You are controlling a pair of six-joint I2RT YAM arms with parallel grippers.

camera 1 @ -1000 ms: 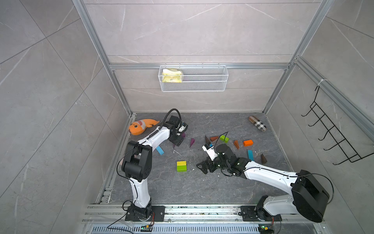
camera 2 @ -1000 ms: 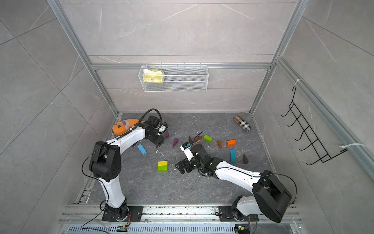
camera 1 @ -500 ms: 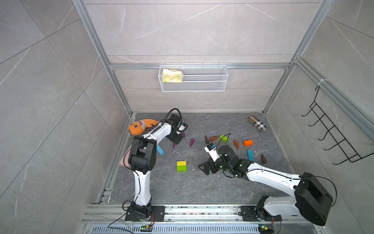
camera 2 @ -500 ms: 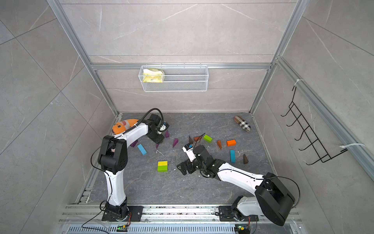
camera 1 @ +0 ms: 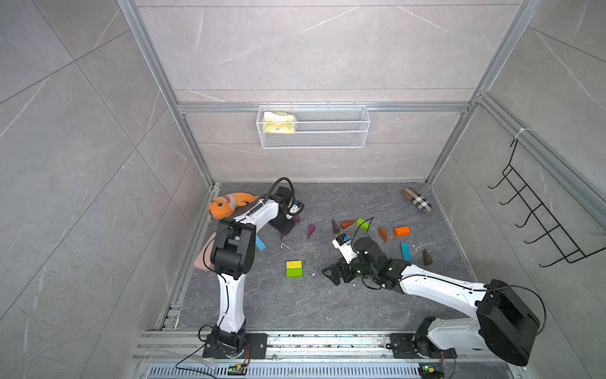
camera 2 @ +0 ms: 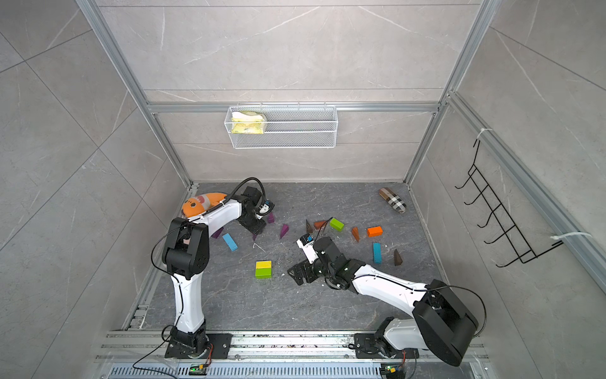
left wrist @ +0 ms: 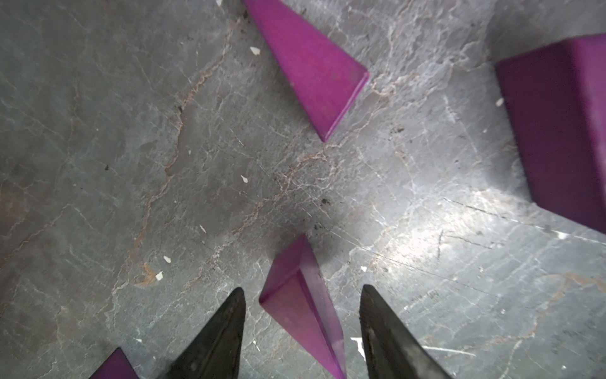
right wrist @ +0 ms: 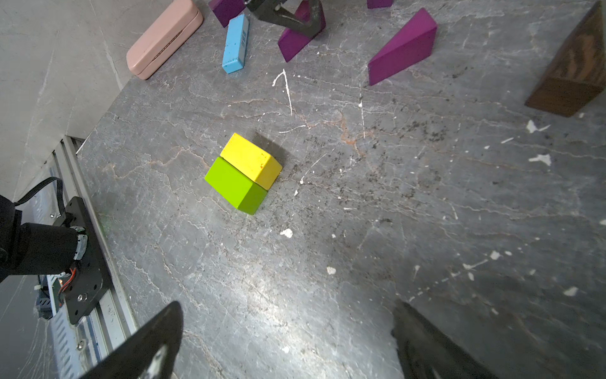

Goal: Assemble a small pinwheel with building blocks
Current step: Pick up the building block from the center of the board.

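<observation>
My left gripper (left wrist: 303, 288) points down at the floor and stands open astride a purple wedge (left wrist: 295, 305), with a gap on each side. In a top view the left gripper (camera 1: 283, 229) is at the back left. Two more purple wedges (left wrist: 311, 65) lie just beyond it. A yellow brick (camera 1: 293, 264) and a green brick (camera 1: 294, 273) lie side by side, touching, mid-floor. My right gripper (camera 1: 331, 274) hovers low just right of them, and in its wrist view the right gripper (right wrist: 288, 304) is open and empty. Behind it lie a light-blue bar (camera 1: 405, 252), an orange brick (camera 1: 402, 231) and brown wedges (camera 1: 426, 257).
An orange plush fish (camera 1: 229, 205) lies in the back left corner and a pink case (camera 1: 203, 259) along the left wall. A light-blue bar (camera 1: 260, 242) lies by the left arm. A plaid case (camera 1: 416, 199) sits back right. A wire basket (camera 1: 313, 126) hangs on the back wall.
The left arm's elbow has swung to the right while its gripper has stayed over the purple wedge. The right gripper has shifted slightly near the yellow and green bricks.
</observation>
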